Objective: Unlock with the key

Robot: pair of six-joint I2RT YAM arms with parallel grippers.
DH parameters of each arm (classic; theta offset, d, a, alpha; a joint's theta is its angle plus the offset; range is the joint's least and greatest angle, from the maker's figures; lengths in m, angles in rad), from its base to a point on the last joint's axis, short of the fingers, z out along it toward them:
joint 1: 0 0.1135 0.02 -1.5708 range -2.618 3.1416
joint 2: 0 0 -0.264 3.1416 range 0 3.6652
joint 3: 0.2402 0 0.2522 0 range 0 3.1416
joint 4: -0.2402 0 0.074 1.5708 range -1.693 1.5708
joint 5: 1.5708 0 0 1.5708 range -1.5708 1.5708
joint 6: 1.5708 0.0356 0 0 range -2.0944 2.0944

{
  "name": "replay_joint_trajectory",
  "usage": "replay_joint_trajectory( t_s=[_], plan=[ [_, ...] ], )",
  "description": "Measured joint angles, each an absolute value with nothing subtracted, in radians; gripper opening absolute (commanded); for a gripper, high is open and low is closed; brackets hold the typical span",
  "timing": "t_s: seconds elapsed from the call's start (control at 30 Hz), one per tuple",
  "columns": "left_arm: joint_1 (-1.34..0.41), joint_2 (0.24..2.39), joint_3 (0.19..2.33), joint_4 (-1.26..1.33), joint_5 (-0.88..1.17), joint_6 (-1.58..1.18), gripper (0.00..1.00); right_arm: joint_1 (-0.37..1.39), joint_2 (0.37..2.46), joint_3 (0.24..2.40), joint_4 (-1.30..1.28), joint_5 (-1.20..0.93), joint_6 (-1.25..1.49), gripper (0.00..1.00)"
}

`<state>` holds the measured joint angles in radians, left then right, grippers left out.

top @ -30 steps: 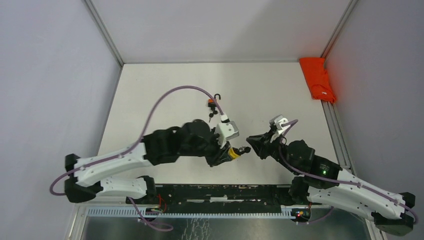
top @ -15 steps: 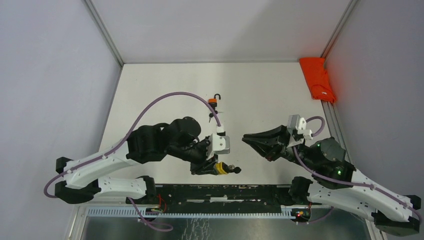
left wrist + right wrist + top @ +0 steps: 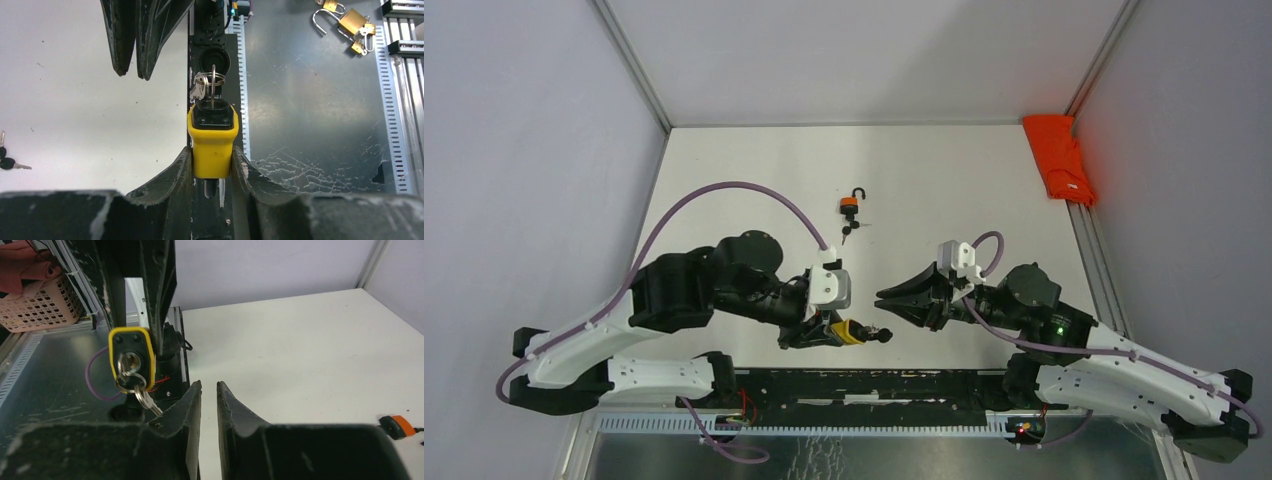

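A yellow padlock sits between the fingers of my left gripper, which is shut on its body. A key stands in the keyhole, and a ring with a second key hangs from it. In the top view the padlock is low near the table's front edge, its key pointing right. My right gripper hovers just above and right of that key. In the right wrist view the gripper is narrowly open and empty, with the padlock up and to its left.
An orange padlock with dark-headed keys lies mid-table. An orange cloth rests at the far right edge. Brass padlocks lie on the metal shelf below the table's front rail. A pink basket stands beyond it.
My left arm drew the yellow padlock back toward the front edge and slightly left. My right gripper pulled away to the right, then came back left beside the key.
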<state>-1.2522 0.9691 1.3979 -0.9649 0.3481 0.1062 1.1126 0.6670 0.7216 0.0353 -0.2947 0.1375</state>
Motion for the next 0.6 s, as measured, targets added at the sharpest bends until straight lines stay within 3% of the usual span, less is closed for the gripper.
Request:
replay_joint_trajectory(
  t_s=[0.6],
  plan=[
    [-1.252, 0.991, 1.392, -0.987, 0.338, 0.106, 0.02, 1.113, 0.64, 0.725, 0.05, -0.431, 0.097, 0.25]
  ],
)
